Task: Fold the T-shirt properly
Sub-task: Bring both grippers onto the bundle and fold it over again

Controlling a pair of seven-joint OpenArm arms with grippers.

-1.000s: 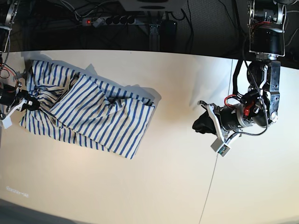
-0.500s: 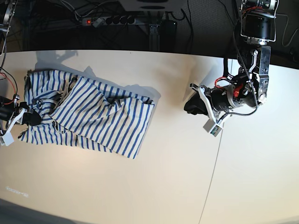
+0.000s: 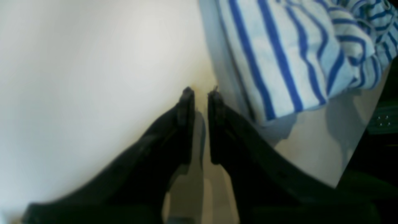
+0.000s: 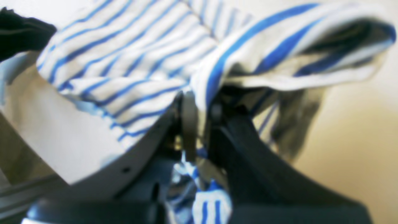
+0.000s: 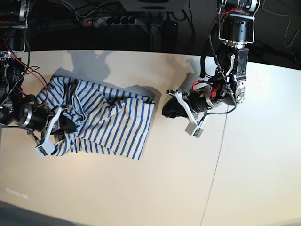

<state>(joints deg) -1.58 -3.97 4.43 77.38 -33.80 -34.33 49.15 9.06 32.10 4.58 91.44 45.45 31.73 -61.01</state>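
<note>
The T-shirt [image 5: 113, 123], white with blue stripes, lies crumpled on the left half of the white table [image 5: 155, 188]. My right gripper [image 5: 69, 125] is at the shirt's left side and shut on a bunched fold of the cloth. In the right wrist view, striped fabric [image 4: 124, 62] is pinched between the right gripper's [image 4: 200, 99] jaws and drapes over them. My left gripper [image 5: 165, 111] hovers just off the shirt's right edge. In the left wrist view, the left gripper [image 3: 201, 91] shows only a narrow gap with bare table behind it, and the shirt [image 3: 279, 46] lies just beyond to the right.
A power strip [image 5: 110, 20] and cables lie behind the table's back edge. A thin seam [image 5: 216, 174] runs down the table on the right. Bare tabletop spreads in front of the shirt and to the right.
My right gripper has carried the shirt's left part rightward, bunching it. My left arm has moved left, from mid-table to the shirt's right edge.
</note>
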